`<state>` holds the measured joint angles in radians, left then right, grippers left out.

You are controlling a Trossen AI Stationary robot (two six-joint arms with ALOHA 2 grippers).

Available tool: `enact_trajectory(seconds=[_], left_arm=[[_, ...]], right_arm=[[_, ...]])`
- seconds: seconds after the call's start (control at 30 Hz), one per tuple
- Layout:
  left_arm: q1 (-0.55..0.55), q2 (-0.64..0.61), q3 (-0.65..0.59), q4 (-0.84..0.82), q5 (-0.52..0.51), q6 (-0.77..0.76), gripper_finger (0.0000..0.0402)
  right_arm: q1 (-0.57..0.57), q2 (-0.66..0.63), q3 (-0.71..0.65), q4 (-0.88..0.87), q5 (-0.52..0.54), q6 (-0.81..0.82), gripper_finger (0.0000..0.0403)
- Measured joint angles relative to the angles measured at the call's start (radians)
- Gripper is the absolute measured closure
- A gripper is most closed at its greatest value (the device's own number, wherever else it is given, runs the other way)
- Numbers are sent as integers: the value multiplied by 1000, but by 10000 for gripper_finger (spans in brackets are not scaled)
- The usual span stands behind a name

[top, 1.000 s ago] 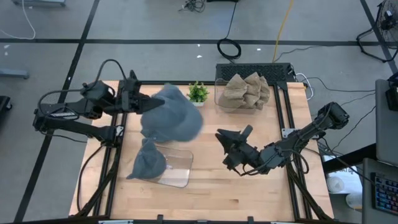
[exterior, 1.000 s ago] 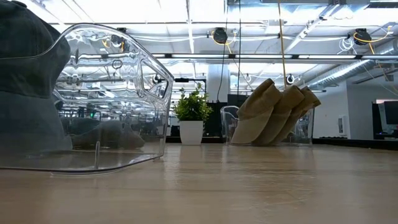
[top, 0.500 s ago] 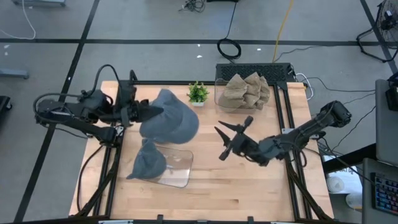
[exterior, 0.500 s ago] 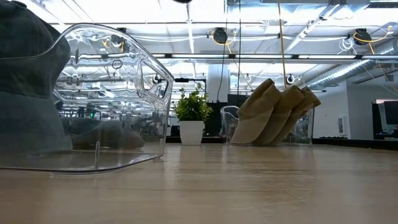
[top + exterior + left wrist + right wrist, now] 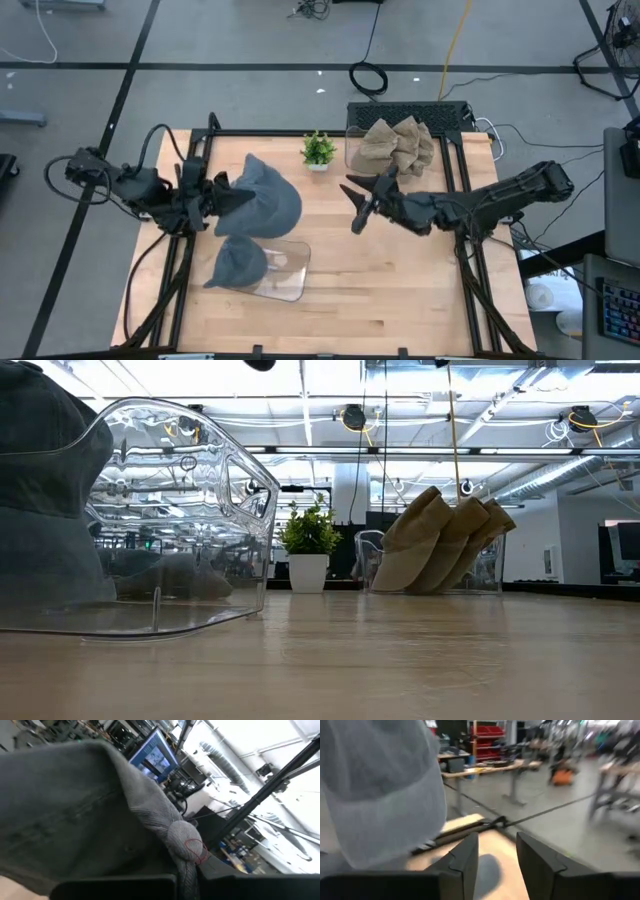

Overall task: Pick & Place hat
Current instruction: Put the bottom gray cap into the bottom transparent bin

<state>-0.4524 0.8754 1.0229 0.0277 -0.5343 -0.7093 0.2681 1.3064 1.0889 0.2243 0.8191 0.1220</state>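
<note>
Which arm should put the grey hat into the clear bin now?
Left, probably. The left gripper is shut on the grey hat, held just behind the clear bin. The right gripper is open, empty, and nearer the tan hats.

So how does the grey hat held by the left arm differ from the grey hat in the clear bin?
The held grey fabric hat is pinched by the left end effector above the wooden table; the other grey hat sits at the edge of the clear plastic bin, ungripped. The held one looks larger and spread out, the binned one bunched. Both are grey cloth.
</note>
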Motion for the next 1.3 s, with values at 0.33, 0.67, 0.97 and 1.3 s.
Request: enact_trajectory(seconds=[0.33, 0.67, 0.97, 1.3], left_arm=[[-177, 52, 0, 0, -204, 53, 399], [-367, 133, 0, -28, -366, 18, 399], [-461, 220, 0, -87, -545, -153, 399], [-444, 339, 0, -245, -566, -480, 399]], right_arm=[[-133, -40, 0, -73, -305, 255, 281], [-159, -92, 0, -75, -293, 183, 281], [-158, -140, 0, -72, -294, 180, 282], [-157, -144, 0, -75, -298, 185, 282]])
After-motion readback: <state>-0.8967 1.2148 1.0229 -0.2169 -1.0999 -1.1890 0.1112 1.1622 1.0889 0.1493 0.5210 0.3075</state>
